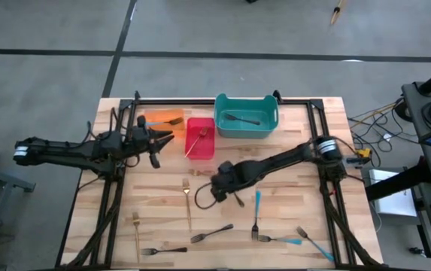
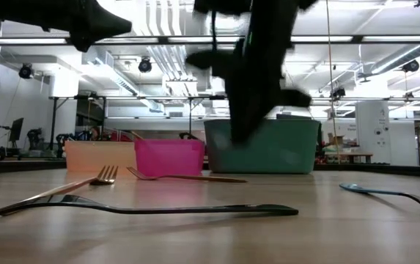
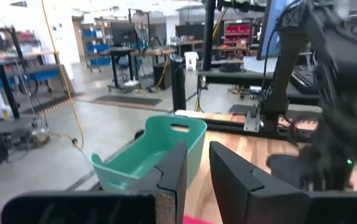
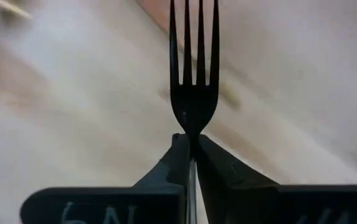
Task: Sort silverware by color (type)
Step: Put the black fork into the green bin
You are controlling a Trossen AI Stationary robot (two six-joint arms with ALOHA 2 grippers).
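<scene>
Right wrist view: right gripper (image 4: 192, 152) clamped on the neck of a dark grey fork (image 4: 194, 68), tines pointing straight out past the fingertips, blurred wooden table (image 4: 72, 124) behind. High view: same gripper (image 1: 226, 183) low over the middle of the table (image 1: 305, 181), arm reaching in from the right edge. Just beside it, a blue-handled fork (image 1: 256, 214) lying with its handle toward the gripper; a gold fork (image 1: 187, 197) on its other side. Farther toward the near edge, a dark fork (image 1: 211, 235), another dark fork (image 1: 162, 250), a second gold fork (image 1: 136, 229), and two more blue-handled forks (image 1: 284, 240) and (image 1: 314, 242) close together near the right corner.

At the far side, three bins in a row: orange bin (image 1: 164, 120), red bin (image 1: 200, 138) with a gold fork inside (image 1: 199, 141), teal bin (image 1: 246, 116) with a dark fork inside (image 1: 242, 119). Left gripper (image 1: 157, 142) hanging beside the orange and red bins, arm stretched in from the left.

Left wrist view: left gripper (image 3: 197, 163) with fingers set narrowly apart, nothing between them, teal bin (image 3: 147, 152) ahead.

Low view: long dark fork (image 2: 144, 209) flat across the foreground, gold fork (image 2: 70, 187) behind it, blue handle (image 2: 374, 191) at right, bins lined up beyond.
</scene>
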